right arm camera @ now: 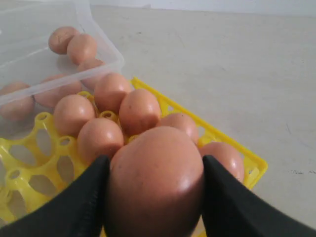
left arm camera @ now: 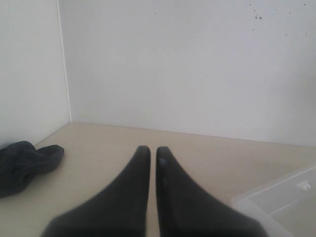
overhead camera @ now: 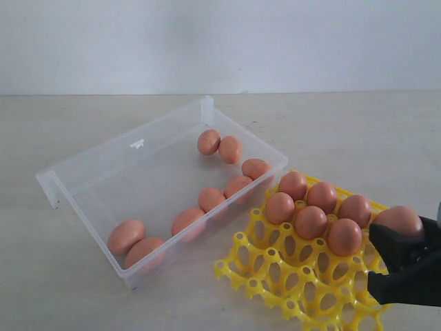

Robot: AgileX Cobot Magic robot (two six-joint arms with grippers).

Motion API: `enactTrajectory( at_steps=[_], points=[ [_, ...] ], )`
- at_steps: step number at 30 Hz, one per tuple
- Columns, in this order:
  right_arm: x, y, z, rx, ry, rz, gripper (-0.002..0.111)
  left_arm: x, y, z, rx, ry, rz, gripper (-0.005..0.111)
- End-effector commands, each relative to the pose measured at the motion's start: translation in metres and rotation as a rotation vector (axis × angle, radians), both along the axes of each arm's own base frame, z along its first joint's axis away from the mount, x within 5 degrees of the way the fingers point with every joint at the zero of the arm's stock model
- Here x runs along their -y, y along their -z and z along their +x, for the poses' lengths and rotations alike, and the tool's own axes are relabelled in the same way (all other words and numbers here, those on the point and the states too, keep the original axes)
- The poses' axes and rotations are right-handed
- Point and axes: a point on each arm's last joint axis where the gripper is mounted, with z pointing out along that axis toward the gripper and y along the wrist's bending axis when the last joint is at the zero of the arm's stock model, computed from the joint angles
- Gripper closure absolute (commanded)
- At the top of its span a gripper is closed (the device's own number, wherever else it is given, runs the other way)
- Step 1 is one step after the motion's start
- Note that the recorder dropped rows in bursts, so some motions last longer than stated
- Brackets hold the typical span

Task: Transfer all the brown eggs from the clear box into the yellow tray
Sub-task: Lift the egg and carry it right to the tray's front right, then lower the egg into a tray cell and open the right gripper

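Several brown eggs [overhead camera: 187, 221] lie in the clear box [overhead camera: 89, 169] at the left of the exterior view, most along its near wall. The yellow tray [overhead camera: 275, 265] sits against the box's right side, with several eggs [overhead camera: 311, 222] standing in its far cups. My right gripper [right arm camera: 154, 170] is shut on one brown egg [right arm camera: 155, 182]. It holds that egg [overhead camera: 397, 221] just above the tray's far right corner, beside the filled cups. My left gripper [left arm camera: 153, 150] is shut and holds nothing. It hovers over bare table and does not show in the exterior view.
A dark cloth [left arm camera: 24, 163] lies on the table near the wall corner in the left wrist view. A corner of the clear box [left arm camera: 281, 197] shows there too. The tray's near cups [overhead camera: 303, 296] hold nothing. A white wall [overhead camera: 220, 41] bounds the table at the back.
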Motion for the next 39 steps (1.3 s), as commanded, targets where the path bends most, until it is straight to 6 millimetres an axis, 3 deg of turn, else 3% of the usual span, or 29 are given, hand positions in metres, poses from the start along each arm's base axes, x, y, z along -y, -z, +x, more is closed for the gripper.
enactTrajectory(
  at_steps=[1,6,13,23,28,35,39],
  points=[
    [0.003,0.004,0.002,-0.007,0.032,-0.037,0.108,0.0,-0.002,-0.001,0.016,-0.001,0.006,0.103],
    [0.011,0.02,0.002,-0.127,0.186,-0.017,0.108,0.0,-0.002,-0.001,0.016,-0.001,0.006,0.103],
    [0.0,0.036,0.004,-0.204,0.033,-0.156,0.108,0.0,-0.002,-0.001,0.016,-0.001,0.006,0.103],
    [-0.015,0.037,0.027,-0.152,0.03,-0.194,0.108,0.0,-0.002,0.0,0.013,0.0,0.006,0.103],
    [-0.014,0.043,0.028,-0.165,0.041,-0.22,0.108,0.0,-0.002,0.0,0.013,0.0,0.006,0.103],
    [-0.012,0.029,0.036,0.009,0.099,-0.187,0.108,0.0,-0.002,-0.001,0.015,-0.001,0.006,0.103],
    [-0.019,0.029,0.036,0.008,0.027,-0.18,0.108,0.0,-0.002,-0.001,0.015,-0.001,0.006,0.103]
  ],
)
